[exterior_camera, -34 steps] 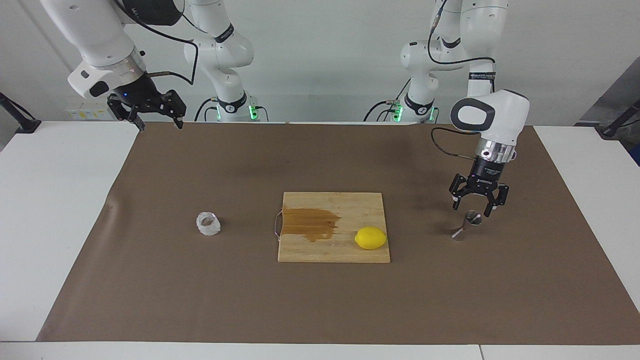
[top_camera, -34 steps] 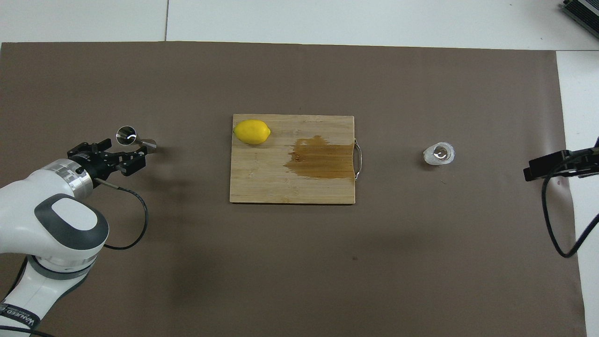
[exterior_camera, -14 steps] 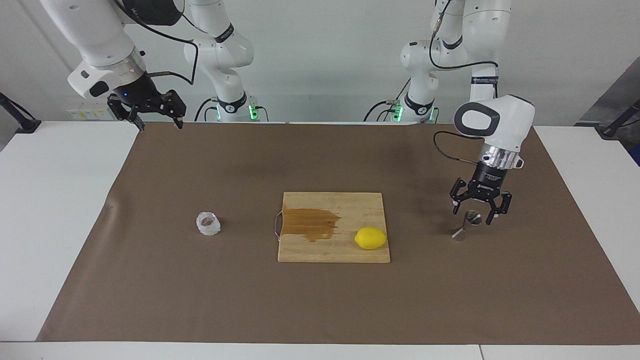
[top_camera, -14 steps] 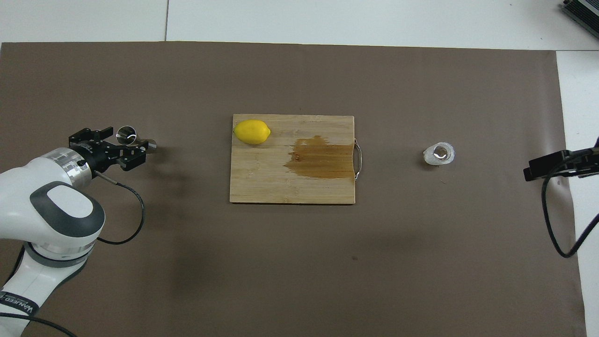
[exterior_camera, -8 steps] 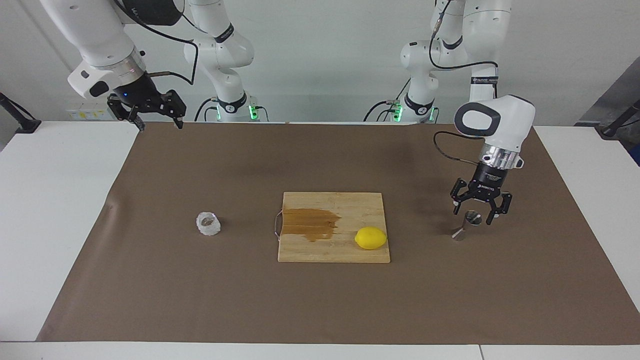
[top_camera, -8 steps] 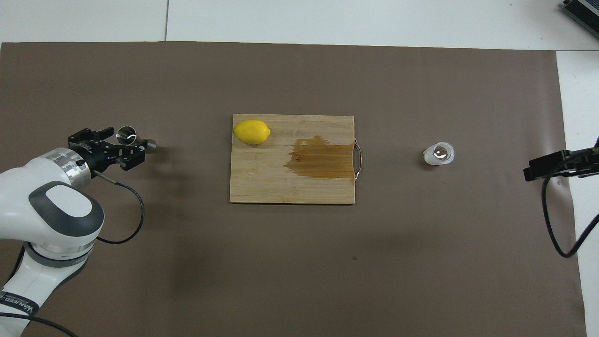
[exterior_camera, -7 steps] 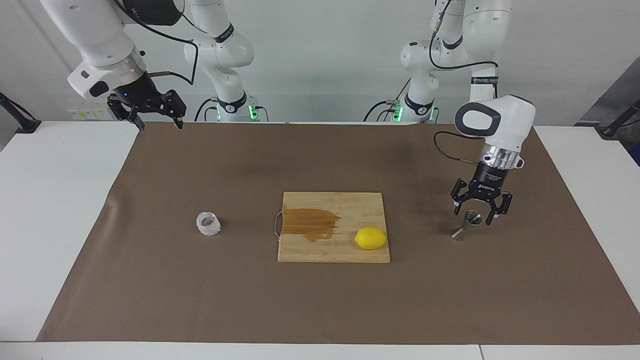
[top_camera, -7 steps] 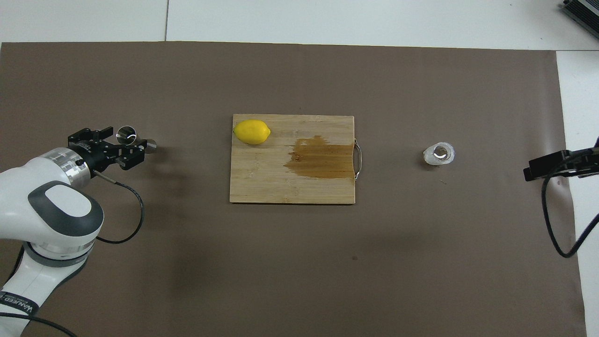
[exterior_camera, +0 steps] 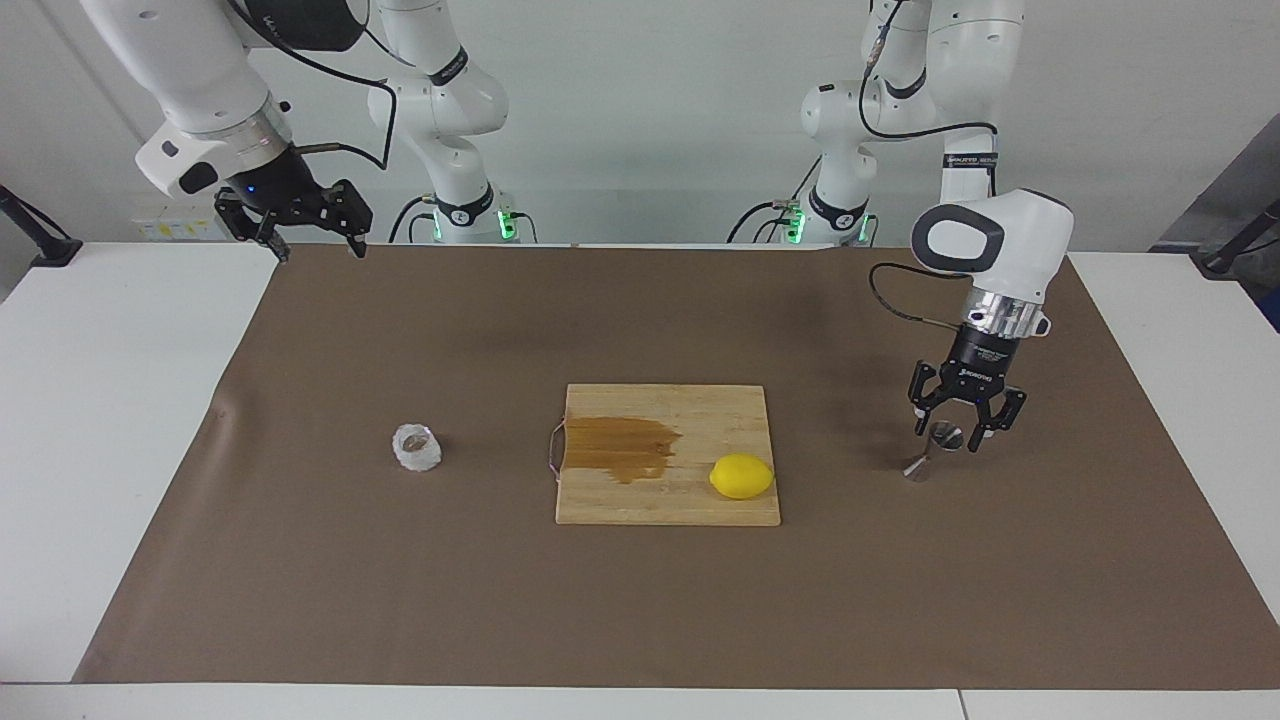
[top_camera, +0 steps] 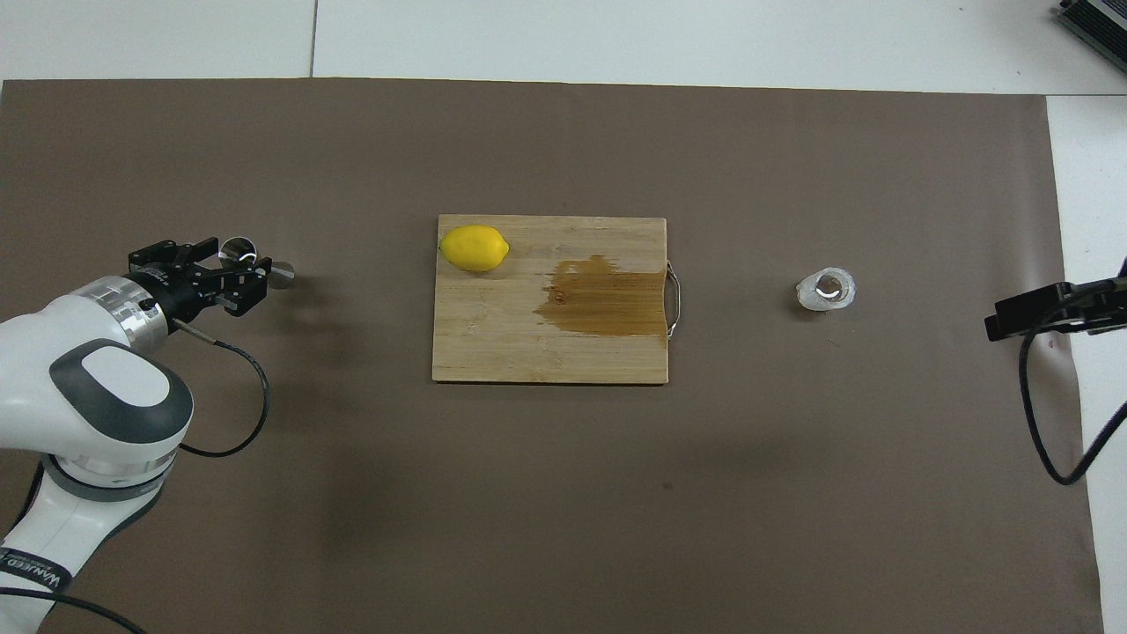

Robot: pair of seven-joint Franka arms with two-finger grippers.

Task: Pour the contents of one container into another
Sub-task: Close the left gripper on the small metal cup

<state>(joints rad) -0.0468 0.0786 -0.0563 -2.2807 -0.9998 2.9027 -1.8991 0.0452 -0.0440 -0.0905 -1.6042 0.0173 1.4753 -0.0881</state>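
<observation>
Jigger (exterior_camera: 932,449) stands toward the left arm's end of the table (exterior_camera: 120,420), well apart from the board (exterior_camera: 668,455). I have the left gripper (exterior_camera: 966,428) around its top, jaws spread, one finger on each side. Cup (exterior_camera: 416,447) sits off the board's handle end. Right gripper (exterior_camera: 312,240) waits over the table's edge at the right arm's end, jaws spread.

The left gripper (top_camera: 224,269) covers part of the jigger's (top_camera: 280,276) rim from above. Whether its fingers touch the steel is unclear. Anything inside the glass cup (top_camera: 826,290) is too small to tell.
</observation>
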